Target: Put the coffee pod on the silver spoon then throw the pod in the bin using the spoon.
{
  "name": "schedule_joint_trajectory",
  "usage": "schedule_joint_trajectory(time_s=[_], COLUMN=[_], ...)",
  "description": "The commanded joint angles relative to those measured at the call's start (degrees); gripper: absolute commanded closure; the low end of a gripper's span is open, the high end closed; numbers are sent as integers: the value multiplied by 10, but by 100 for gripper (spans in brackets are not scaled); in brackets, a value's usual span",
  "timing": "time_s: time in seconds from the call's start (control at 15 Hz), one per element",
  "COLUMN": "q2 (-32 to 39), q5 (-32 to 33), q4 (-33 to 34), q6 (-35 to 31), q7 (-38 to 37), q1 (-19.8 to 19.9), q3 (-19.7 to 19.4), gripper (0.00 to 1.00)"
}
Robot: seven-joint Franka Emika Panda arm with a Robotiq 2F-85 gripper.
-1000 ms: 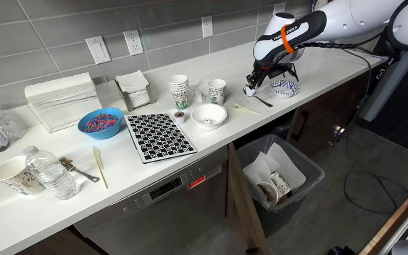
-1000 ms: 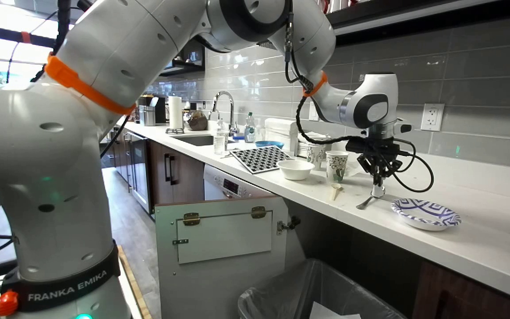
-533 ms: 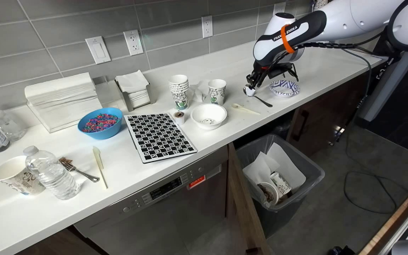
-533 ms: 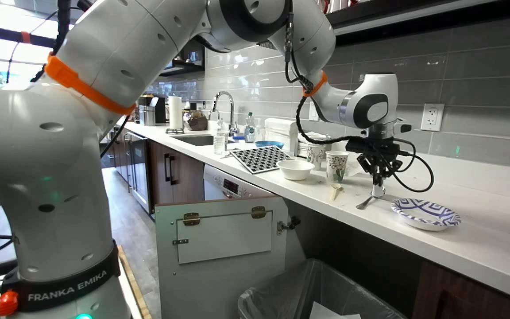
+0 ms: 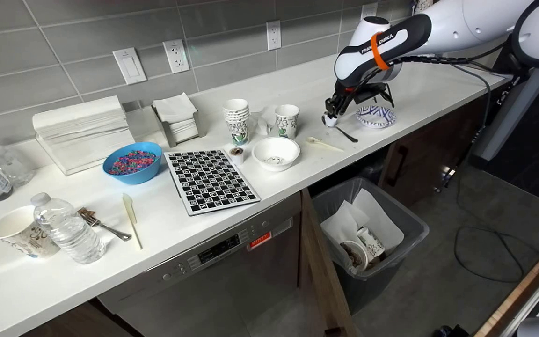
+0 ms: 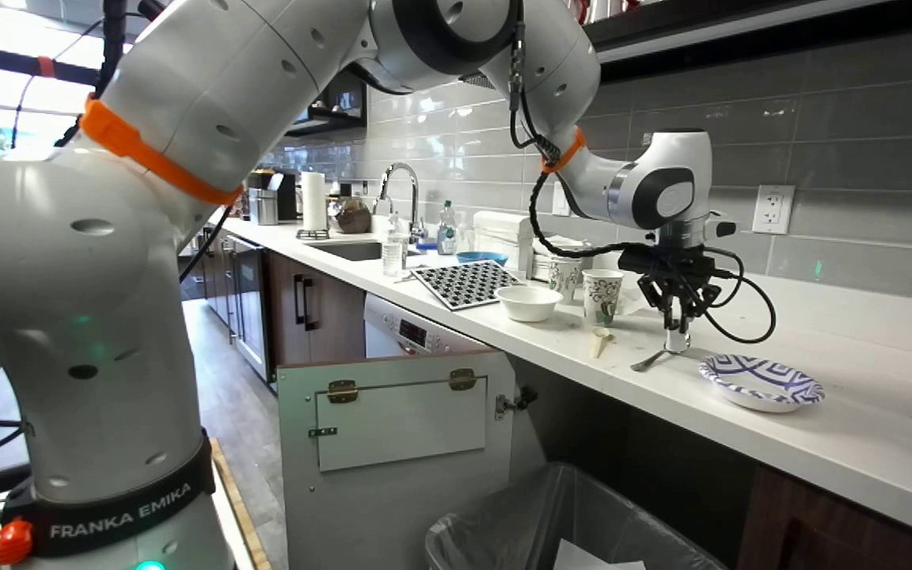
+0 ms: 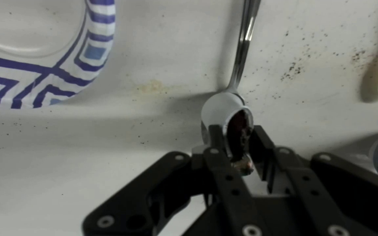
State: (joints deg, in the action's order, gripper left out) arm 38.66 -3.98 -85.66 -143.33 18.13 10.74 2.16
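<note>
In an exterior view, left to right, my counter (image 5: 162,229) has a blue bowl (image 5: 141,177), a checkered board (image 5: 213,182), a white bowl (image 5: 276,165) and a pale spoon (image 5: 328,144). Next, the coffee pod (image 7: 220,109) sits tilted on the silver spoon (image 7: 242,49). My gripper (image 7: 237,132) hangs over it, fingers parted, the pod's rim between them; whether they touch it, I can't tell. The bin (image 5: 375,288) stands below; a patterned plate (image 5: 376,118) lies right of the pod.

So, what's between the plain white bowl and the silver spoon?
A pale spoon lies between the plain white bowl and the silver spoon; both exterior views show it there.
</note>
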Motion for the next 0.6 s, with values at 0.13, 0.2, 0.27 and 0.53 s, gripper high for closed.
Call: schedule_joint_trajectory(time_s=[0.13, 0.2, 0.27, 0.53], q2=[8, 9, 8, 8], q5=[-10, -10, -10, -10], q4=[1, 1, 1, 0], q6=[-10, -10, -10, -11], q7=[0, 0, -1, -1], q1=[7, 7, 6, 7], q3=[7, 8, 7, 7], gripper=[56, 57, 57, 44])
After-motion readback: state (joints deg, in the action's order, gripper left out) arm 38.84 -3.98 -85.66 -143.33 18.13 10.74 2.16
